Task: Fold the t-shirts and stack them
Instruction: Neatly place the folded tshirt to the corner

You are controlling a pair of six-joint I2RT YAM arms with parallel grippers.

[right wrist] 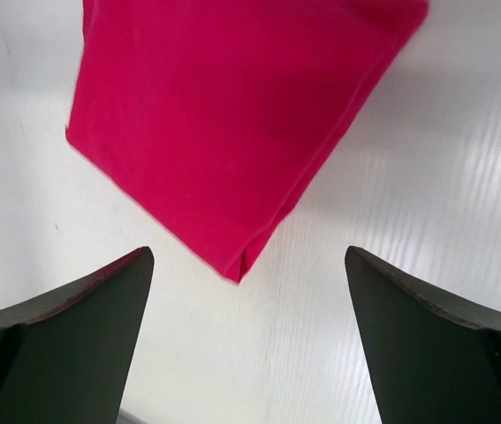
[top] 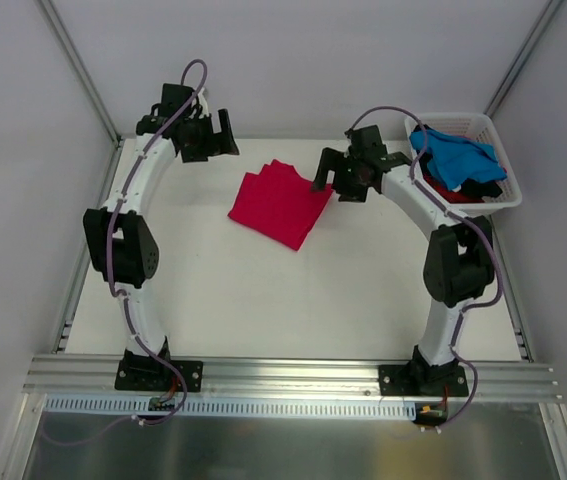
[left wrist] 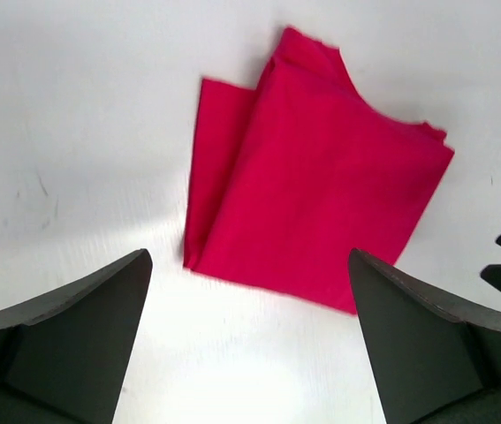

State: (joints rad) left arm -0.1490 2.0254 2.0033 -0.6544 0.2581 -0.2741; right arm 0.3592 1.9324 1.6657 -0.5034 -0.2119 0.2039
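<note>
A folded crimson-red t-shirt (top: 281, 204) lies flat on the white table, towards the back and middle. It also shows in the left wrist view (left wrist: 316, 199) and in the right wrist view (right wrist: 232, 115). My left gripper (top: 225, 133) hovers to its back left, open and empty, seen too in its own wrist view (left wrist: 250, 340). My right gripper (top: 325, 172) hovers at its right edge, open and empty, seen too in its wrist view (right wrist: 250, 340). A bright blue t-shirt (top: 455, 155) lies on top of dark and red shirts (top: 463, 188) in the basket.
A white slatted plastic basket (top: 493, 135) stands at the back right corner, beside the right arm. Grey walls and metal frame posts (top: 78, 65) enclose the table. An aluminium rail (top: 293, 375) runs along the near edge.
</note>
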